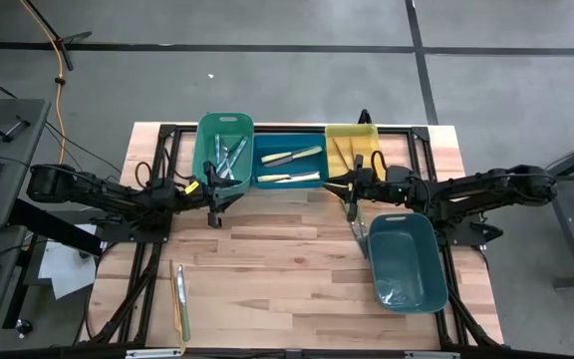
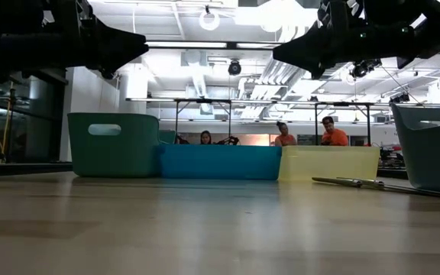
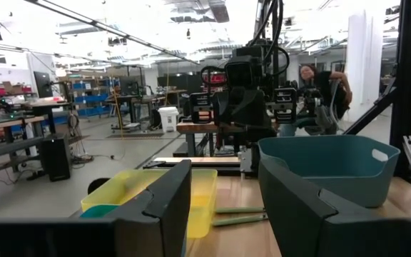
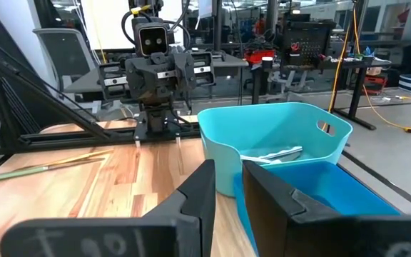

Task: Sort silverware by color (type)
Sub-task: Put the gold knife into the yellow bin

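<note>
Green-handled slim utensils [image 1: 180, 302] were left on the wooden bench [image 1: 287, 269], near its front-left edge. Left tool [image 1: 214, 209] was held open, empty; right tool [image 1: 352, 204] narrowly parted, empty. Pickup judged next.

Lab: workbenches [image 4: 320, 68], ceiling ducts [image 2: 205, 65], seated people [image 2: 331, 131].

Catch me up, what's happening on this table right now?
Cutlery sorting is midway. Both claws hang empty above the table: the left claw open by the green bin, the right claw by the yellow bin. Pieces lie in the green, blue and yellow bins. Loose utensils remain on the table.
</note>
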Robot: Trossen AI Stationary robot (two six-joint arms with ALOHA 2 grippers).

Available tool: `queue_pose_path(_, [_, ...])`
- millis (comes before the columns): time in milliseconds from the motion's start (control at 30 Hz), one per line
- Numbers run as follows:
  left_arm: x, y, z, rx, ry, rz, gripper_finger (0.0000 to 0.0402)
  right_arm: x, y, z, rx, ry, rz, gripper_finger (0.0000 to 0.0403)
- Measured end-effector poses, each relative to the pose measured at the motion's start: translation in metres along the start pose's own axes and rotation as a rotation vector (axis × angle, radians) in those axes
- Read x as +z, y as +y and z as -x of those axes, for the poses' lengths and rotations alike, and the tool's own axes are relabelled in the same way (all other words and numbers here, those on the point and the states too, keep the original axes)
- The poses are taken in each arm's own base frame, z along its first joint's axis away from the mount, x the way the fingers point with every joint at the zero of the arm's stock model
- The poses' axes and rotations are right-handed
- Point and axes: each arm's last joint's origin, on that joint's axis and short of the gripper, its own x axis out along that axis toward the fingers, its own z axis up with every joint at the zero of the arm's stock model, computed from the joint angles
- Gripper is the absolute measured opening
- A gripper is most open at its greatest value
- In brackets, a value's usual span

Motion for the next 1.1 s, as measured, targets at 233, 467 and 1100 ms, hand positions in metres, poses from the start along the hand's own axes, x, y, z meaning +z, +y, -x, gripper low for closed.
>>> queue_pose_path(233, [0.000,0.000,0.000,0.000,0.000,0.000,0.0159,0.000,0.000,0.000,0.000,0.000,0.000,0.0067])
queue_pose_path(467, [0.000,0.000,0.000,0.000,0.000,0.000,0.0159,0.000,0.000,0.000,0.000,0.000,0.000,0.0067])
queue_pose_path(1100, [0.020,-0.037,-0.028,-0.405,0.455,0.160,0.0159,0.000,0.000,0.000,0.000,0.002,0.000,0.0067])
